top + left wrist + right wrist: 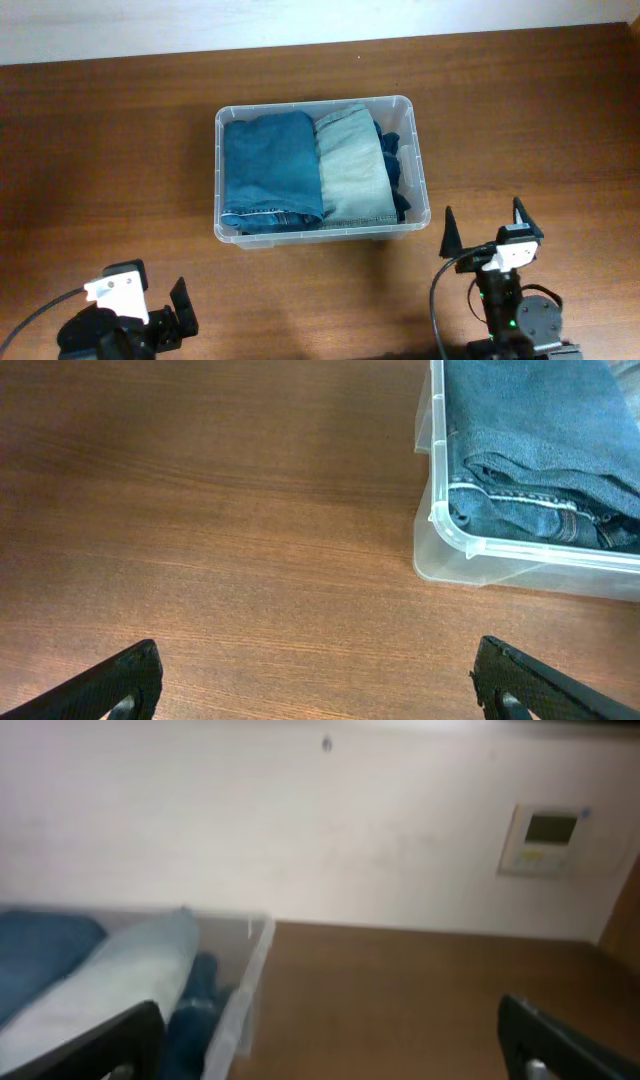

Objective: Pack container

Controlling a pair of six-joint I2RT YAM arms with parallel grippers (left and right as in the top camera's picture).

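The clear plastic container [232,232] stands in the middle of the table. It holds folded mid-blue jeans [268,168] on the left, folded pale blue jeans [352,168] beside them, and a dark blue garment [394,160] at the right wall. My left gripper [176,310] is open and empty at the front left, apart from the container; its wrist view shows the container's near corner [445,530] and the mid-blue jeans [540,420]. My right gripper [486,226] is open and empty at the front right; its wrist view shows the container's wall [250,970] and the pale jeans [110,975].
The wooden table [110,170] runs to a white wall [200,20] at the back. The right wrist view shows a white wall panel with a small display [543,837].
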